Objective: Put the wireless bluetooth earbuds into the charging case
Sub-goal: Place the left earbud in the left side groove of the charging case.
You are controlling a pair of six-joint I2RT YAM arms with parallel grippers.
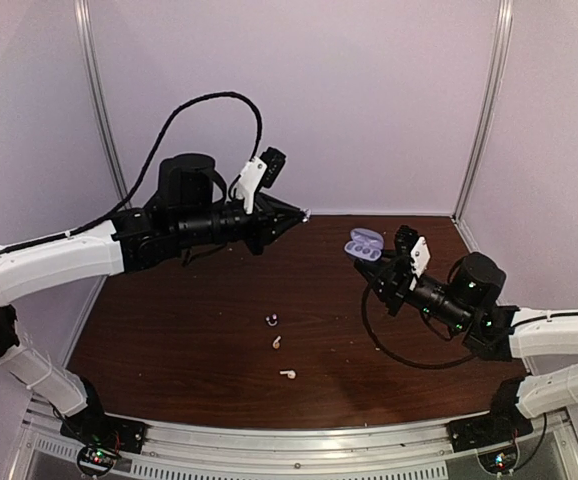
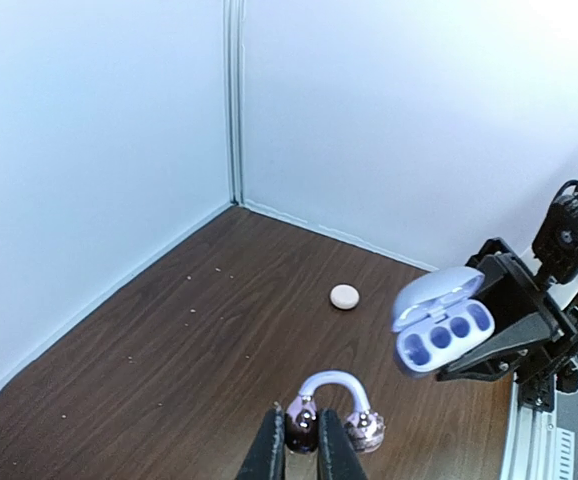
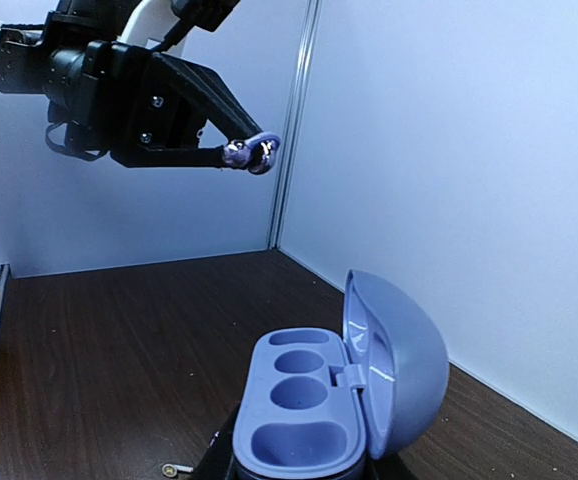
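Note:
My left gripper (image 2: 302,445) is shut on a dark purple clip-style earbud (image 2: 334,385) with a lavender arch, held in the air near the back wall; it also shows in the right wrist view (image 3: 252,152). My right gripper (image 1: 376,260) is shut on an open lavender charging case (image 1: 363,244), lid up, its wells empty (image 3: 314,405). In the left wrist view the case (image 2: 439,322) is to the right of the held earbud and apart from it. On the table lie a dark purple earbud (image 1: 271,319), a cream earbud (image 1: 277,342) and a white stemmed earbud (image 1: 287,374).
A small round cream disc (image 2: 344,296) lies on the brown table (image 1: 169,330) near the back corner. White walls close the back and both sides. A black cable (image 1: 389,350) loops above the table by the right arm.

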